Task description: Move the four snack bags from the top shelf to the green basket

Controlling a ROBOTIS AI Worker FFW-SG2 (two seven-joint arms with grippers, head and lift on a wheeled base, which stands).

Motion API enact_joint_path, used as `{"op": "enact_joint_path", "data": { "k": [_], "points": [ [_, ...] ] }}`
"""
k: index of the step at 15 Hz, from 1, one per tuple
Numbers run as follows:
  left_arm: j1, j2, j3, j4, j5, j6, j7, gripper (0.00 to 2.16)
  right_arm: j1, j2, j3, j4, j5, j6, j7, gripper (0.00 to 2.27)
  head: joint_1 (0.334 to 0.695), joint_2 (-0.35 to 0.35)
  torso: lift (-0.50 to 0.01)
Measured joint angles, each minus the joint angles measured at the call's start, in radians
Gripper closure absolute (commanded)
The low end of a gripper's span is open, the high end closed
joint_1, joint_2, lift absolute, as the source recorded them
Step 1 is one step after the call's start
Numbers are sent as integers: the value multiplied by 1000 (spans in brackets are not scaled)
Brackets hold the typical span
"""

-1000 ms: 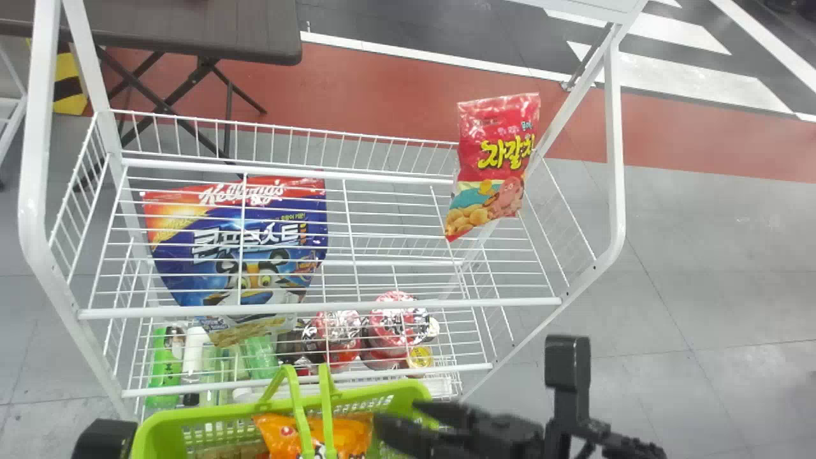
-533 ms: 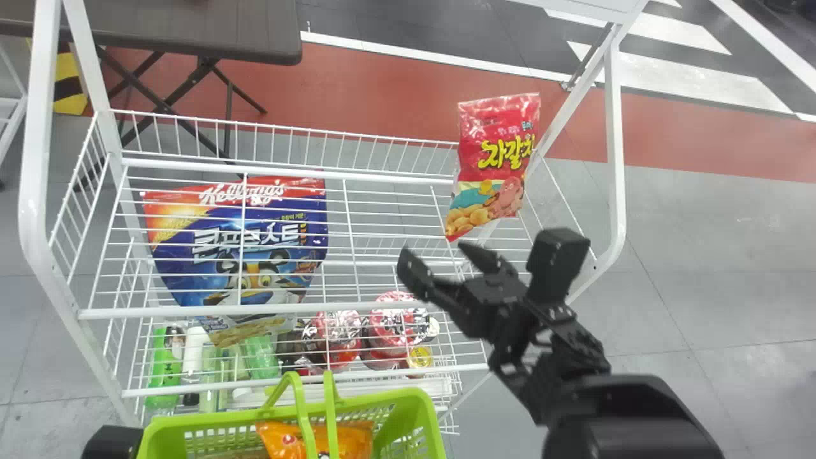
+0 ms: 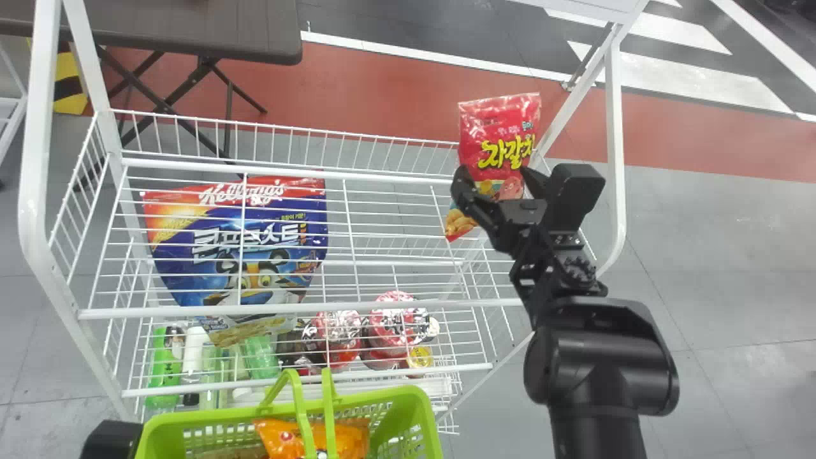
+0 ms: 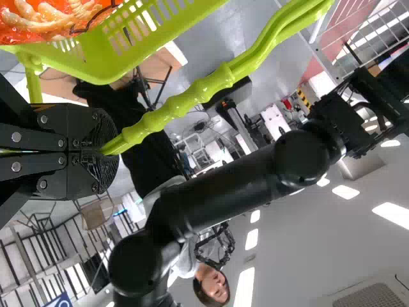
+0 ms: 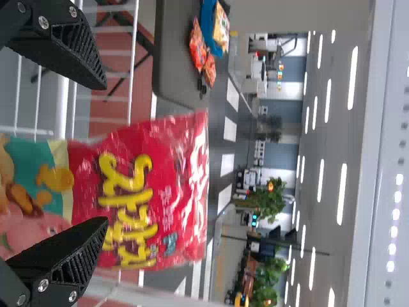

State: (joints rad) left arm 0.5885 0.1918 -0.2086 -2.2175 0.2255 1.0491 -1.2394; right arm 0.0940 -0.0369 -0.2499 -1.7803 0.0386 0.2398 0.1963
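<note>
Right pincer (image 3: 495,171), spread at the red snack bag (image 3: 499,127), two o'clock. Left pincer (image 4: 105,150) clenched on green handle (image 4: 220,78).

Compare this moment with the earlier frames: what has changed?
The right gripper moved forward from the green basket to the top shelf, its open fingers now flanking the red snack bag. It hasn't gripped it; that bag and the blue bag stayed put.

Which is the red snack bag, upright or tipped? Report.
Upright: the bag has its top toward the ceiling lights in the right wrist view.
</note>
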Motion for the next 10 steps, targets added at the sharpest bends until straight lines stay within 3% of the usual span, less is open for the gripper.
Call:
{"op": "enact_joint_path", "data": {
  "k": [3, 4, 5, 6, 7, 10],
  "points": [
    [-16, -1, 0, 5, 0, 18, 1, 2081, -94, -15, -41, 108, 4, 29, 19, 147, 695, -350, 0],
    [-22, -2, 0, 6, 0, 28, 2, 2081, -122, -25, -49, 139, 6, 58, 32, 350, 695, -350, 0],
    [-28, -1, 0, 8, 0, 39, 1, 2081, -150, -33, -57, 170, 6, 95, 52, 782, 695, -350, 0],
    [-36, -1, -1, 10, 1, 50, 0, 2081, -170, -38, -65, 191, 6, 126, 74, 1487, 695, -350, 0],
    [-45, 0, -1, 12, 1, 59, -2, 2081, -180, -39, -73, 201, 6, 151, 85, 1997, 695, -350, 0],
    [-66, -1, -1, 23, 3, 89, -4, 2081, -190, -39, -91, 207, -6, 216, 128, 2162, 695, -350, 0]
  ]
}}
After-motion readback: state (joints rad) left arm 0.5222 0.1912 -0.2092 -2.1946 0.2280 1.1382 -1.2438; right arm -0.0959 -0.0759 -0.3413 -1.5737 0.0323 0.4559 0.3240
